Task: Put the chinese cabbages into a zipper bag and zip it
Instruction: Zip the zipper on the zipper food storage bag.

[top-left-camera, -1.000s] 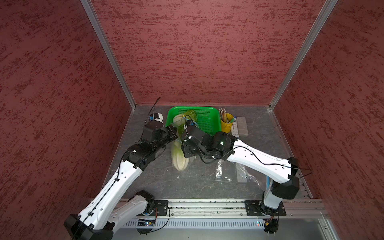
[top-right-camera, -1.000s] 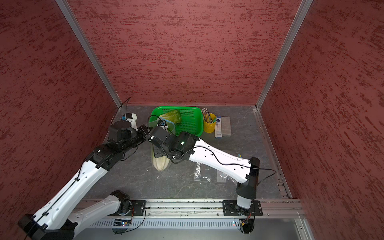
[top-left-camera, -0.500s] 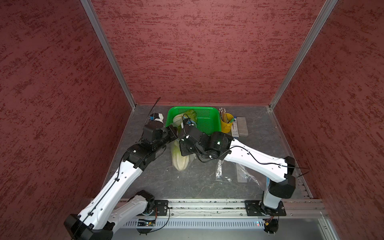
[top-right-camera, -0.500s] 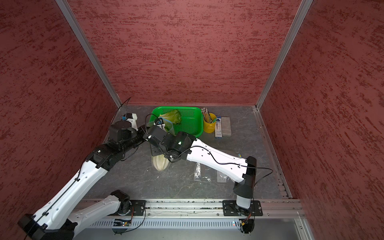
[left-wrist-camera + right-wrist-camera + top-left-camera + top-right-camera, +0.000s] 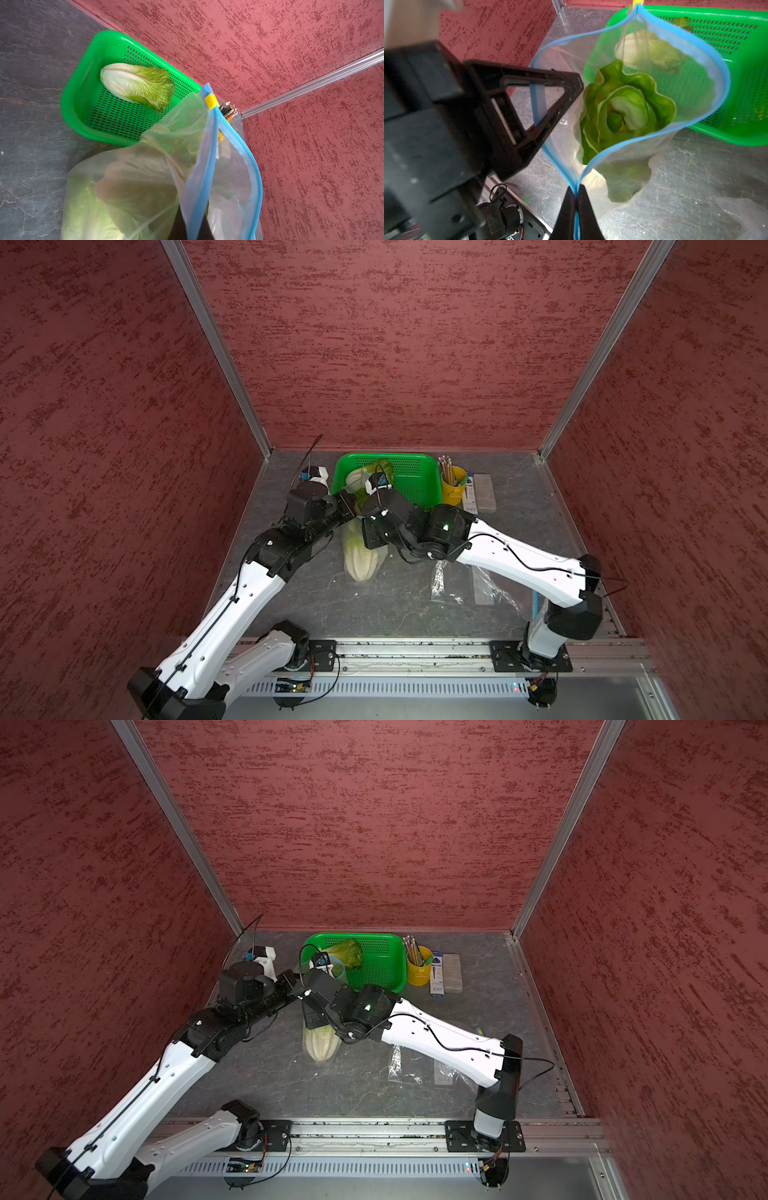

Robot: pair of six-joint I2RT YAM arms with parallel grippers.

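- Zipper bag: stands just in front of the green basket with its lower end on the tabletop. The blue-rimmed mouth faces upward and is spread wide open. A yellow slider sits at the far end of the rim.
- Cabbage in the bag: its long axis runs from the tabletop up toward the mouth, leaning toward the basket. The white stalk end is low and nearest the robot's base; the crinkled green tip points at the opening. Whether a second head lies beneath it cannot be told.
- Cabbage in the basket: lies on its side. The pale stalk end points toward the left arm's side and the leafy tip toward the basket's middle.
- Left pincer: pressed together on one long side of the blue rim.
- Right pincer: pressed together on the near end of the rim, where the two blue lips meet.
- Background: a yellow cup of pencils stands beside the basket. Spare clear bags lie flat under the right arm.
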